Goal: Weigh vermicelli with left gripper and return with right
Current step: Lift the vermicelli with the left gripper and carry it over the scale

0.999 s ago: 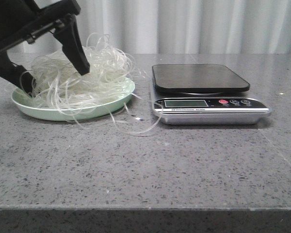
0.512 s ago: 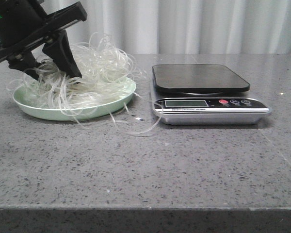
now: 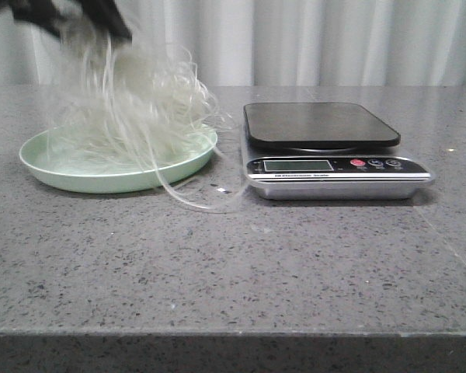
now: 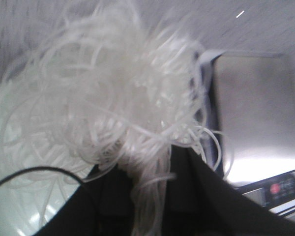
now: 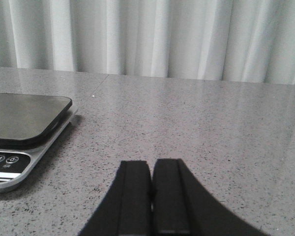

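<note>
Hanging from left gripper (image 3: 81,15), vermicelli (image 3: 136,109) above plate (image 3: 101,180), blurred

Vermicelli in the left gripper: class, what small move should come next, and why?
Probably keep raising a little, then carry it toward the scale. The left gripper pinches the vermicelli, but strands hang into the plate and one trails onto the table. The scale's platform is bare.

- pale green plate (image 3: 78,180): rests on the grey speckled table (image 3: 233,264), at its left side.
- digital scale (image 3: 334,167): just beside the plate, to its right; dark platform (image 3: 320,124) bare; display (image 3: 297,165) blank.
- white curtain (image 3: 334,39): hangs behind the table.
</note>
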Available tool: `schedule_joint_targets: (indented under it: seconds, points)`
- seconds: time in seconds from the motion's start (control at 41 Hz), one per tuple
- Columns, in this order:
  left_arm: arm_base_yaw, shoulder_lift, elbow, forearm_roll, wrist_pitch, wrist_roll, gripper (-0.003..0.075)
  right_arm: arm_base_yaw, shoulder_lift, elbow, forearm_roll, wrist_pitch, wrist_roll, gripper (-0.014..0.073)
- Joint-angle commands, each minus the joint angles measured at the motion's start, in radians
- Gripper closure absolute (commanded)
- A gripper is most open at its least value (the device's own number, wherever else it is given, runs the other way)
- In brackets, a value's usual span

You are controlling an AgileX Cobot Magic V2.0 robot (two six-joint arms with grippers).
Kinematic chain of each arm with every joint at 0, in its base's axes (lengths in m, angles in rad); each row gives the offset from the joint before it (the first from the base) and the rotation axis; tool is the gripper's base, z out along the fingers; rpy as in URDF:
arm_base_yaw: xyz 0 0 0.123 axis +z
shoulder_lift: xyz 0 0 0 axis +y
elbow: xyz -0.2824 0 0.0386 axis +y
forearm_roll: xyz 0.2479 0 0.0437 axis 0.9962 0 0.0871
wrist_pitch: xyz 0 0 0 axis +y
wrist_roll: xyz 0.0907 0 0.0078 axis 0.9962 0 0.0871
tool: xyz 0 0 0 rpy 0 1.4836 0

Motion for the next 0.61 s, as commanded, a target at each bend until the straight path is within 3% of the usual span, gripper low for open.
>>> schedule_joint_targets:
  seconds: [0.0, 0.39, 0.585]
  points:
    - [-0.009, -0.076, -0.103, -0.019, -0.042, -0.001, 0.0582, -0.004, -0.014, -0.009, 0.003, -0.076, 0.0, 0.0444]
    - [-0.009, -0.09, -0.46, -0.003, -0.065, 0.001, 0.0582, -0.004, -0.014, -0.009, 0.003, -0.076, 0.0, 0.0444]
    - [-0.073, -0.079, -0.565, -0.005, -0.106, 0.001, 0.0582, -0.004, -0.014, -0.009, 0.003, -0.076, 0.0, 0.0444]
